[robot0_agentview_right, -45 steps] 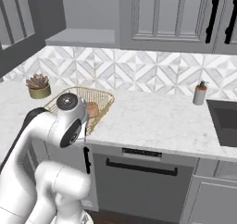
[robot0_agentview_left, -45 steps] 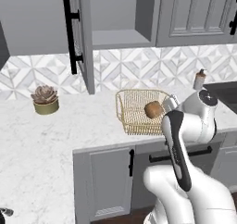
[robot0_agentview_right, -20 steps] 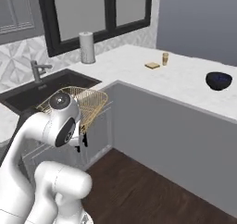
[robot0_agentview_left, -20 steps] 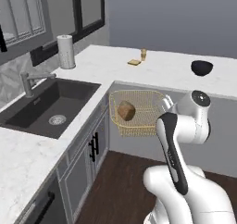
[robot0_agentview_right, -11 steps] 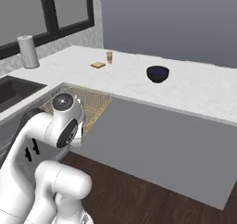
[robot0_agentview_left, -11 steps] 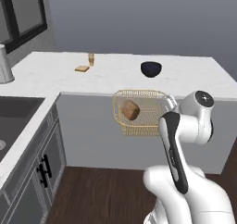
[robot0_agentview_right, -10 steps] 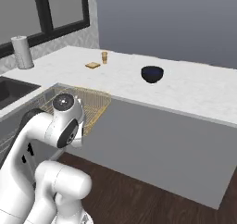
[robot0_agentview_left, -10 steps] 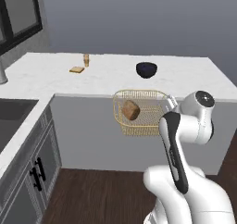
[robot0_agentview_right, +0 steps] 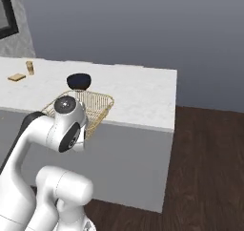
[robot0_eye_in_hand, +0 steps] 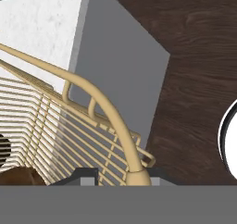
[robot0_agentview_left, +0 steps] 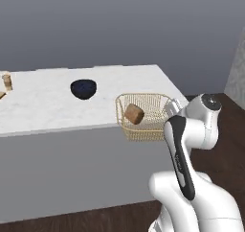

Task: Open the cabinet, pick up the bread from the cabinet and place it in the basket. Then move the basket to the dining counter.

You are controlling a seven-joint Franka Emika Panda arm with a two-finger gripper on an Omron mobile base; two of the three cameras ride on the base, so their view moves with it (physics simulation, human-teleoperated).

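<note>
My gripper (robot0_eye_in_hand: 121, 176) is shut on the rim of the gold wire basket (robot0_agentview_left: 143, 116) and holds it in the air at the front edge of the dining counter (robot0_agentview_left: 43, 106), near its right end. The golden-brown bread (robot0_agentview_left: 134, 113) lies inside the basket. In the hand view the basket rim (robot0_eye_in_hand: 95, 94) runs down between my fingertips (robot0_eye_in_hand: 84, 175), and a brown edge of the bread (robot0_eye_in_hand: 18, 177) shows at the lower left. From the right base view the basket (robot0_agentview_right: 93, 106) sticks out past my arm over the counter (robot0_agentview_right: 138, 94). The cabinet is out of view.
A round dark bowl (robot0_agentview_left: 83, 88) stands on the counter behind the basket. A small cup (robot0_agentview_right: 30, 67) and a slice of toast (robot0_agentview_right: 16, 77) sit at the far left. Dark wood floor (robot0_agentview_right: 209, 163) lies open right of the counter end.
The base has driven and turned, so the view has swept from the sink corner along to the dining counter's right end. The basket with the bread stays in my gripper.
</note>
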